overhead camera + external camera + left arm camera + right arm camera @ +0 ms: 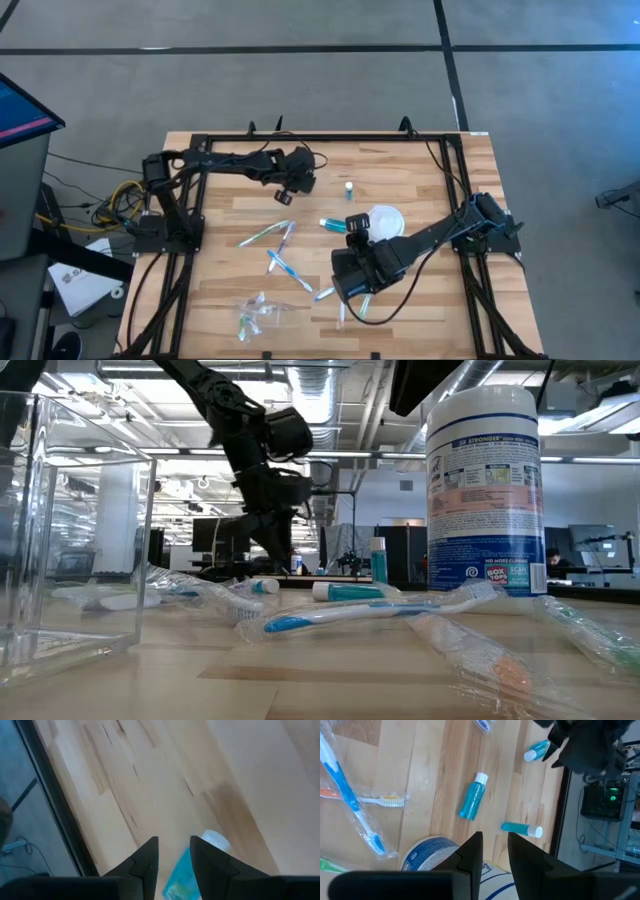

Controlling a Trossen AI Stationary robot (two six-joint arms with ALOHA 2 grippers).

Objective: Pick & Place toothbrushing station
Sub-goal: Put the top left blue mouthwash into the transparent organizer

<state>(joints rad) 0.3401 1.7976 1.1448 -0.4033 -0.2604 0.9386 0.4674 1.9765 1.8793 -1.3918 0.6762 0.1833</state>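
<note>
Blue and white-capped, a small bottle (pixel 192 870) lies on the table below the fingers of the left claw (pixel 291 188). The claw is not holding it. The low view shows that claw (pixel 272 550) raised off the wooden table (pixel 420 170), over its far half.

On the overhead clock, with twelve at the table's far edge, a second bottle (pixel 349 188) stands upright at three o'clock from the left claw, well apart. A third bottle (pixel 333 224) lies on its side at about four o'clock, touching nothing. Several toothbrushes (pixel 268 235) lie scattered from six to five o'clock, the nearest just below the claw. A crinkly clear bag (pixel 255 312) lies farther out at six o'clock, near the front edge.

At five o'clock hangs the right claw (pixel 352 285), fingers slightly apart with nothing between them, above more toothbrushes. A white tub of wipes (pixel 385 218) stands at one o'clock from it. A clear plastic box (pixel 70 530) shows only in the low view.
</note>
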